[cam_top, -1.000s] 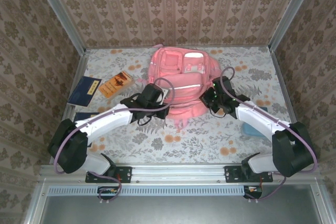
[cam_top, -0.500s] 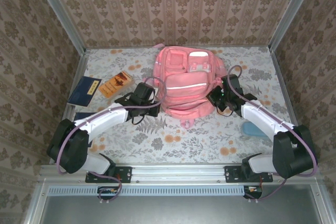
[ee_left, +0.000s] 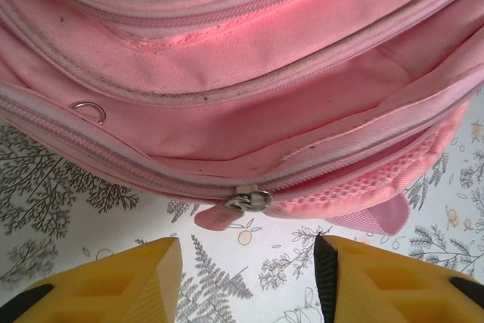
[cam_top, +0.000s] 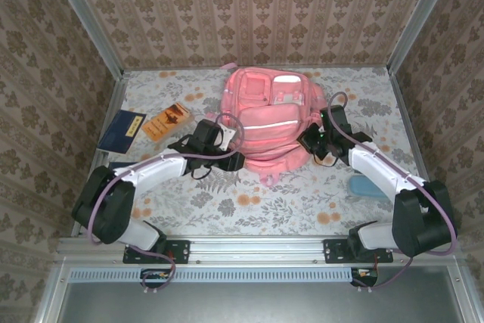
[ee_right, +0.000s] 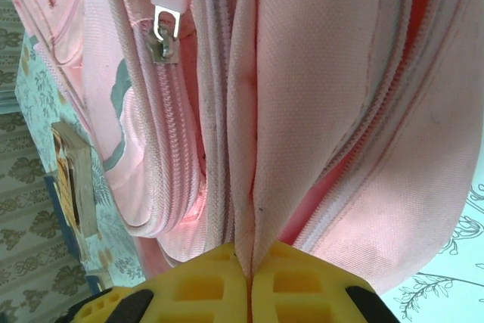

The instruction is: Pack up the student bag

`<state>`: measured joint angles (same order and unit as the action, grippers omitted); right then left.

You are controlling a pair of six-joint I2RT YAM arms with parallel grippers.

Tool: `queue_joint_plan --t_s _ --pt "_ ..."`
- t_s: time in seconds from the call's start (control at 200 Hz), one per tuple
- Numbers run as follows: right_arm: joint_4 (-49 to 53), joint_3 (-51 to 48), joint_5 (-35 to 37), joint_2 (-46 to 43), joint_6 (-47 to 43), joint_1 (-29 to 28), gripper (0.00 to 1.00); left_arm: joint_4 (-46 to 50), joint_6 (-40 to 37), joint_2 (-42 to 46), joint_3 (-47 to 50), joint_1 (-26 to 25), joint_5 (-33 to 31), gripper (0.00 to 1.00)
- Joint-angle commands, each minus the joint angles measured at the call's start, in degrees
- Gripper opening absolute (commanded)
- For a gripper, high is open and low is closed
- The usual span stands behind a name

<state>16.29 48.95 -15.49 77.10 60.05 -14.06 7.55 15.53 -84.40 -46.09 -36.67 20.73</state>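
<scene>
Two grippers flank student bag (cam_top: 268,122). Nr bag's zip pull (ee_left: 249,200), left gripper (ee_left: 246,262) gapes; right gripper (ee_right: 249,266) pinches a fabric fold.

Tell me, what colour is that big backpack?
The backpack is salmon pink; clearest in the top view.

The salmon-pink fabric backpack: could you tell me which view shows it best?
Top external: nearly the whole salmon-pink fabric backpack is visible, pockets up. Left wrist gives a close-up of one zipped edge; right wrist, a fold pinched by the right gripper.
</scene>
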Motion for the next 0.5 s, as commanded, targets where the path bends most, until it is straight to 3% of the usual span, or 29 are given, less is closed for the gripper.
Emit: queue_joint_plan --t_s 0.0,0.09,0.185,0.265,0.4,0.495 --pt "1.77 3.74 -1.18 0.87 -3.37 2.22 0.07 -4.15 -4.08 -1.70 0.45 0.59 3.86 0.51" --pt "3.00 5.01 -0.98 2.16 -5.18 4.20 0.13 -6.29 -5.29 -3.06 0.59 0.89 5.11 0.53" --pt "5.80 6.97 -0.12 4.53 -7.41 5.43 0.40 -7.50 -4.32 -4.34 0.40 1.41 5.20 0.54" --pt "8.17 7.62 0.78 4.52 -7.60 5.45 0.53 -8.71 -2.48 -4.38 1.11 1.90 4.68 0.56" --pt "10.39 5.73 2.61 2.05 -3.12 3.55 0.58 -9.29 -0.05 -2.42 2.90 2.30 1.88 0.63" --pt "9.88 4.06 5.04 -1.40 1.94 -1.19 0.61 -9.69 1.45 -0.23 4.66 2.64 -0.20 0.68"
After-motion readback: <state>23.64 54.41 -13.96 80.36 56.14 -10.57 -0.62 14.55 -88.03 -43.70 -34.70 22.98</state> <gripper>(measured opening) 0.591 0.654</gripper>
